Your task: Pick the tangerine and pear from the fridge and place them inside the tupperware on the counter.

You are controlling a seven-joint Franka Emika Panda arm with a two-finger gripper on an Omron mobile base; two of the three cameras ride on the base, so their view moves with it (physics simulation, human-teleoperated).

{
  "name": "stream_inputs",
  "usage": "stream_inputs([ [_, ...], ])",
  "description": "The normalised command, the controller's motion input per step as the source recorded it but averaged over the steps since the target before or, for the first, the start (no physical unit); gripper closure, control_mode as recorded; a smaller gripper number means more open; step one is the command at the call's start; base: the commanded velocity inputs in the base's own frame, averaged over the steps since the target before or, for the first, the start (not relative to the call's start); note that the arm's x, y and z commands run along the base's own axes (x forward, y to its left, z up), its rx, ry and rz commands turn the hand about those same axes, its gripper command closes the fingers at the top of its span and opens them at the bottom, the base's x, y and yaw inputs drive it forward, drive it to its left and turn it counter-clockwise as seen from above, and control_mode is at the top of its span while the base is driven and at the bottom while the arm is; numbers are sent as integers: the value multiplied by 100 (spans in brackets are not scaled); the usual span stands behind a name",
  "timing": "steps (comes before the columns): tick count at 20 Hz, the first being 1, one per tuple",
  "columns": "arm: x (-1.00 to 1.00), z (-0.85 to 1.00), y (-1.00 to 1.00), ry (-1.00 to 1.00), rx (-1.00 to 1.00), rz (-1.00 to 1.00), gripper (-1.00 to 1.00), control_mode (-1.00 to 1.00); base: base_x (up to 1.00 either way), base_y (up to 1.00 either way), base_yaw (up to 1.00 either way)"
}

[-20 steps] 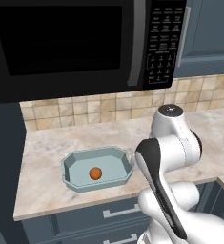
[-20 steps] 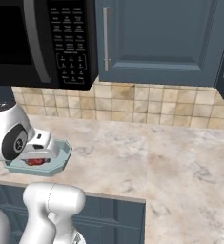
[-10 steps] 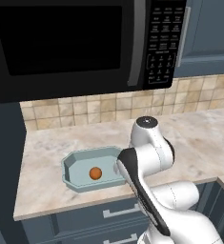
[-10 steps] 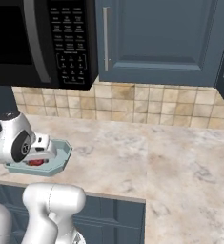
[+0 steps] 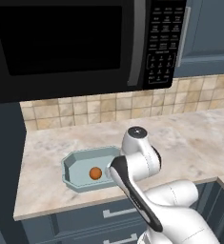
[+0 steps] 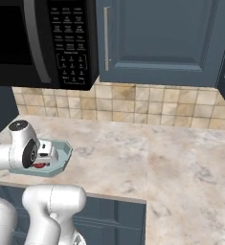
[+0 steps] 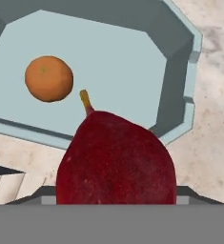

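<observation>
No writing is legible; the gripper clenches the pear, stem toward the tupperware holding the tangerine.

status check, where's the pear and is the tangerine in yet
Gripper shut on pear, over tupperware rim. Tangerine already inside. Nothing in the way.

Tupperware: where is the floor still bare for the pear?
The pale blue-green octagonal tray is bare along the wall toward the counter. The small orange tangerine sits near the middle. The dark red pear, in the hand, hangs over the rim.
</observation>
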Motion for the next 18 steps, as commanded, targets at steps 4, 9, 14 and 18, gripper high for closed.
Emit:
stream_inputs([
  [4, 50, -23, 1, 0, 1, 0, 100, -100, 0, 0, 0],
  [9, 59, -19, 12, 0, 0, 0, 100, -100, 0, 0, 0],
  [14, 67, -17, 22, 0, 0, 0, 100, -100, 0, 0, 0],
  [18, 53, -27, 18, 0, 0, 0, 100, -100, 0, 0, 0],
])
